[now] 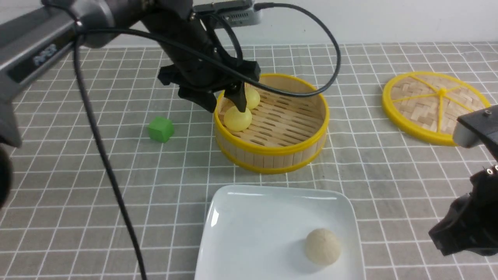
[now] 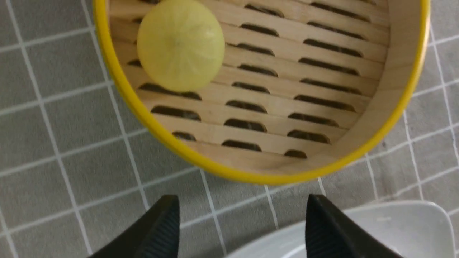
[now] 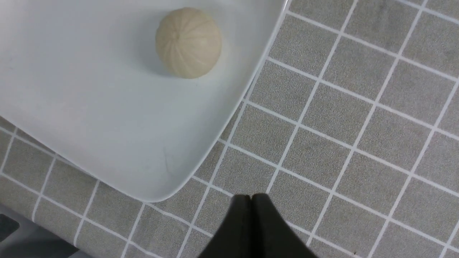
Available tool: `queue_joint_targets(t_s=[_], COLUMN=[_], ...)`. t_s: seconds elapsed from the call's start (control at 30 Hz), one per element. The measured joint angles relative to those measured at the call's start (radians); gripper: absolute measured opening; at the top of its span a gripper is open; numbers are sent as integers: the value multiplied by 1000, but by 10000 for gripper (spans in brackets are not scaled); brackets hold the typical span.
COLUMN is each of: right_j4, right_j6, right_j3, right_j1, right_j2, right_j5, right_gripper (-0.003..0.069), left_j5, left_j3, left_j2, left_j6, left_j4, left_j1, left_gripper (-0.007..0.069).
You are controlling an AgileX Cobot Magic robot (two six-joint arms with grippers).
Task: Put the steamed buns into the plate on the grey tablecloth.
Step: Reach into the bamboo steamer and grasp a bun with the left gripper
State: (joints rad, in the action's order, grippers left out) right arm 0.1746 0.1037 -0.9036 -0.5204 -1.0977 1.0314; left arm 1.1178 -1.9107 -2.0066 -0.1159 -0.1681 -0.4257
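The left gripper [image 1: 224, 102] hangs wide open over the bamboo steamer [image 1: 272, 155], where two yellow buns [image 1: 238, 118] sit. The beige bun [image 1: 322, 246] lies on the white plate [image 1: 249, 217]. The right gripper [image 3: 251, 202] is closed and empty over the grey tablecloth [image 1: 389, 163].

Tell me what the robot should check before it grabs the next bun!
1. Left gripper open: ok.
2. Yellow bun lying in the steamer: ok.
3. Left gripper lined up around that bun: not yet.
4. Plate has bare room beside the beige bun: ok.
5. Right gripper shut, empty, off the plate: ok.
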Motion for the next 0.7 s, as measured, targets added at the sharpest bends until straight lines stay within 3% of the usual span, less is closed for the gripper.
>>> queue_joint_targets(t_s=[0.23,0.53,0.7], right_j4=[0,20,26], right_j6=[13,19,19], right_j3=[1,1,1], right_j1=[0,0,0], right_j2=[0,0,0], right_j5=[-32,-39,-39], right_gripper=[-6,1,3], left_j5=[9,-58,-91], left_j3=[-173,-247,-250], left_j2=[-167,-311,-328], left_j6=[-21,-26,-28], left_j4=[56,84,115], left_j1=[0,0,0], left_gripper=[487,486,437])
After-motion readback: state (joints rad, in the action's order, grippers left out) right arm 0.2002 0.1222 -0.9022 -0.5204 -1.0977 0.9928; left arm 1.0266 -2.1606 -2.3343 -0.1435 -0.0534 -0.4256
